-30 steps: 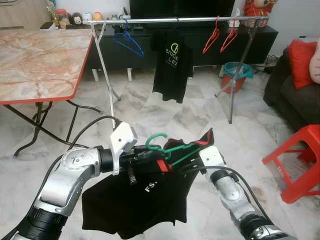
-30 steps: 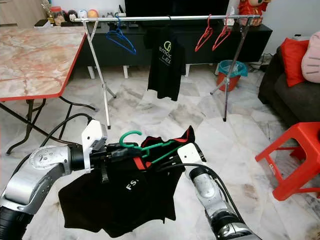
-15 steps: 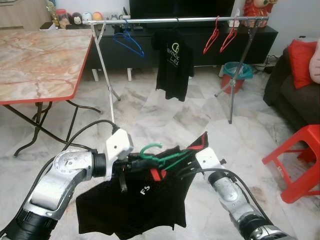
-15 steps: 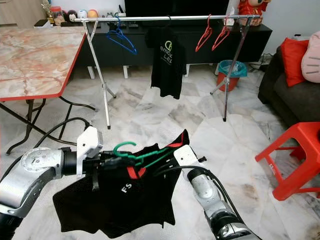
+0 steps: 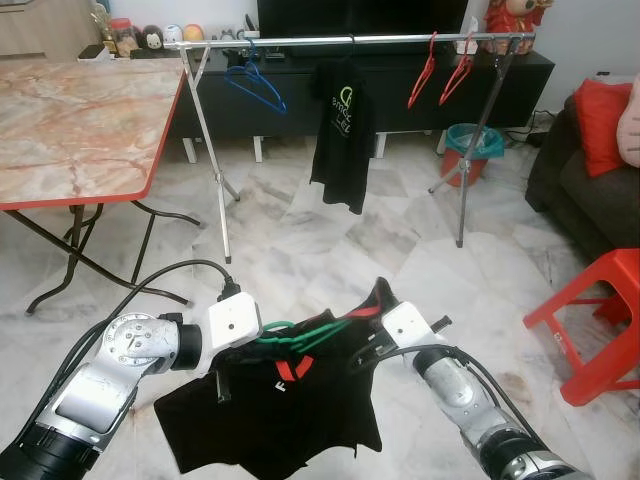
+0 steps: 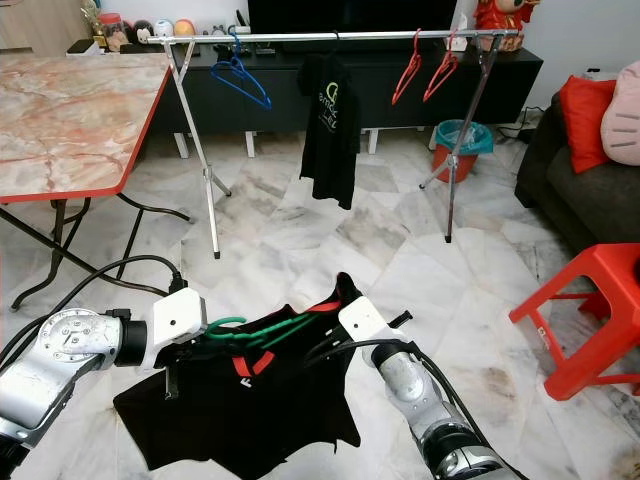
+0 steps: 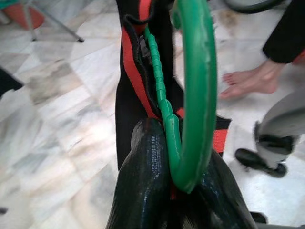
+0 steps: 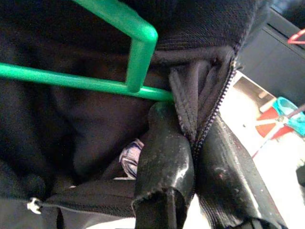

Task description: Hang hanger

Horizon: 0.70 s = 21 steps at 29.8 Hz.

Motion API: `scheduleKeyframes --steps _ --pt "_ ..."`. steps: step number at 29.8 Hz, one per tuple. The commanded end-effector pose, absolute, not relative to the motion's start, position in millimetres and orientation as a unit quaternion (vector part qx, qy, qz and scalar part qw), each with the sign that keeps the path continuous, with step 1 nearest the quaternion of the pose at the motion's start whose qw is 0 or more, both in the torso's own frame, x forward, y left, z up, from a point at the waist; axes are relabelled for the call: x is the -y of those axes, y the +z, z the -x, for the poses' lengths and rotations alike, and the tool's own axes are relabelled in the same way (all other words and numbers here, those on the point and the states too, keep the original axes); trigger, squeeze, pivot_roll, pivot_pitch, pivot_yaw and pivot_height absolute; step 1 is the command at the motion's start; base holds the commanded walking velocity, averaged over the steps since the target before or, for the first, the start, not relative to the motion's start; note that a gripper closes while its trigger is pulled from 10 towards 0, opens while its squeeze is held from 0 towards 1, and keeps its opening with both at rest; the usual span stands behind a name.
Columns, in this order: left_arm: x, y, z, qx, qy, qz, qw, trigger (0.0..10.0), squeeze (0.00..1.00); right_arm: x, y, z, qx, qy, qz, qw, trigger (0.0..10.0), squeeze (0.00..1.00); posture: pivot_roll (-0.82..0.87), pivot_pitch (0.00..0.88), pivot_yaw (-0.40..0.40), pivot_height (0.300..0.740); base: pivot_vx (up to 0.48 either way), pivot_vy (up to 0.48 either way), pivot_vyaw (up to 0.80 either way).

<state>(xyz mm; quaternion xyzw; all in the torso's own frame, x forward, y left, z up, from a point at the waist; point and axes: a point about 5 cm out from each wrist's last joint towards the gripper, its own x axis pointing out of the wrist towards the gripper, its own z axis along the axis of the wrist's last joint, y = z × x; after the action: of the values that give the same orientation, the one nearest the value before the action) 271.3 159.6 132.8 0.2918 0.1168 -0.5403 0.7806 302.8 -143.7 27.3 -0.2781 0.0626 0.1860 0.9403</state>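
Note:
A green plastic hanger (image 5: 305, 335) carries a black garment (image 5: 270, 425) with red trim, low in front of me above the floor. My left gripper (image 5: 262, 346) is shut on the hanger's neck; in the left wrist view the green hook (image 7: 198, 95) sits between its black fingers (image 7: 145, 191). My right gripper (image 5: 366, 354) is shut on the garment's zipped edge (image 8: 202, 107), next to the hanger's green bar (image 8: 81, 80). The silver clothes rail (image 5: 350, 40) stands across the room, well beyond both grippers.
On the rail hang a blue hanger (image 5: 256, 85), a black T-shirt (image 5: 340, 140) and two red hangers (image 5: 425, 70). A marble-top table (image 5: 80, 120) is at left. A red stool (image 5: 600, 320) and a sofa (image 5: 590, 175) are at right. A person's bare foot (image 7: 252, 81) is on the floor.
My left gripper has dropped lower with the hanger and garment, and the hanger now lies flatter. The T-shirt on the rail has turned more edge-on.

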Motion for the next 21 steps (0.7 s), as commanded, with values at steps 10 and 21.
scheduleKeyframes --steps 10,21 --pt "-179.8 123.2 -274.9 -0.128 -0.519 -0.375 0.757 10.0 0.00 143.1 16.8 -295.2 -0.084 0.202 0.284 0.934 0.0 0.00 0.03 0.000 -0.013 0.740 0.000 0.000 0.00" --pt "-212.5 140.9 -241.7 -0.169 -0.614 -0.302 0.709 10.0 0.00 150.1 8.9 -291.9 -0.118 0.191 0.283 0.933 0.0 0.00 0.03 0.000 -0.012 0.740 0.000 0.000 0.00"
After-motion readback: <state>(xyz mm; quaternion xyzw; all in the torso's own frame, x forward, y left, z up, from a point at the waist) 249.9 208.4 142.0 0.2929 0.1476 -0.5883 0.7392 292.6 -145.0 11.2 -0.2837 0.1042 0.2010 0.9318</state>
